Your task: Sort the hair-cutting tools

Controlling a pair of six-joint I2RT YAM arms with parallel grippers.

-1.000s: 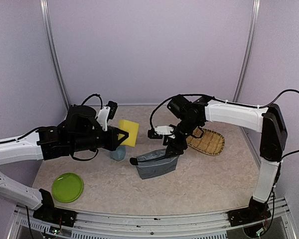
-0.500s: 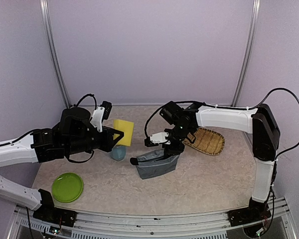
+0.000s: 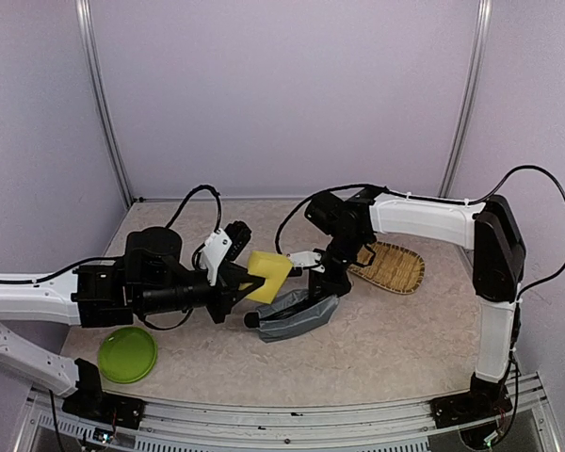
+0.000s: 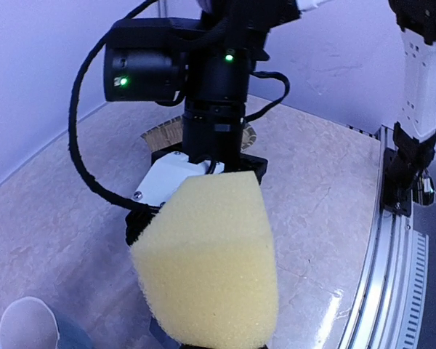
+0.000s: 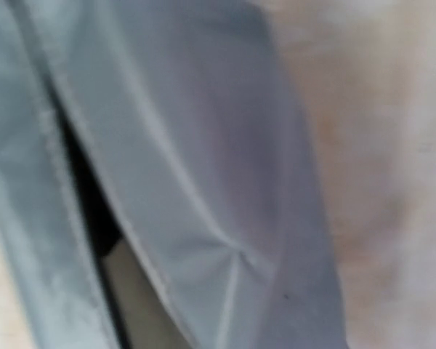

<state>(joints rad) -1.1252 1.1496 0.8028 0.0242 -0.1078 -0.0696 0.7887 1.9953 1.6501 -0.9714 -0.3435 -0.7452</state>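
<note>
My left gripper (image 3: 248, 280) is shut on the yellow sponge (image 3: 269, 275), holding it in the air just left of my right gripper (image 3: 322, 285). In the left wrist view the sponge (image 4: 211, 269) fills the foreground and hides my fingertips. My right gripper points down onto the top of a grey pouch (image 3: 297, 315); its fingers do not show in the right wrist view, which is filled by blurred pouch fabric (image 5: 225, 182) with a dark slit at the left. A black end (image 3: 252, 320) pokes from the pouch's left end. No hair-cutting tools can be made out.
A woven basket (image 3: 393, 268) lies right of the pouch under the right arm. A green plate (image 3: 127, 354) sits at the near left. The light-blue cup (image 4: 27, 327) shows only in the left wrist view, low at the left.
My left arm has swung the sponge right, beside the right gripper. My right gripper has come down on the pouch and shut; the pouch now lies flatter.
</note>
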